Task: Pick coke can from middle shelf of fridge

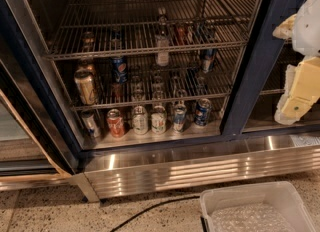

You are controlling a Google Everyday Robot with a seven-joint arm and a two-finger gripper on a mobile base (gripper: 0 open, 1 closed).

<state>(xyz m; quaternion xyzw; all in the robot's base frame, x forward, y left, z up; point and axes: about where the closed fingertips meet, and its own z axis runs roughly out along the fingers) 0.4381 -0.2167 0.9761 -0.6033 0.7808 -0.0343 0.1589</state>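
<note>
My claw [299, 93] hangs at the right edge of the view, outside the fridge [255, 76] and in front of its dark navy post. It is fully open; nothing shows in its hold.

From there the coke can [182, 33] lies to the left and higher in the view, deeper inside the cabinet, with the navy post standing between us. It stands on the middle shelf [100, 38], the wire rack, far back from the front rail and right of the rack's centre. A tall bottle [161, 46] shows just to its left, and a blue can [207, 58] sits lower to its right, on the rack beneath.

The can is upright, so its long axis runs straight up and down. I judge my reach must first clear the post, then go leftward and inward above the rail, meeting the can from the front at its side.
</note>
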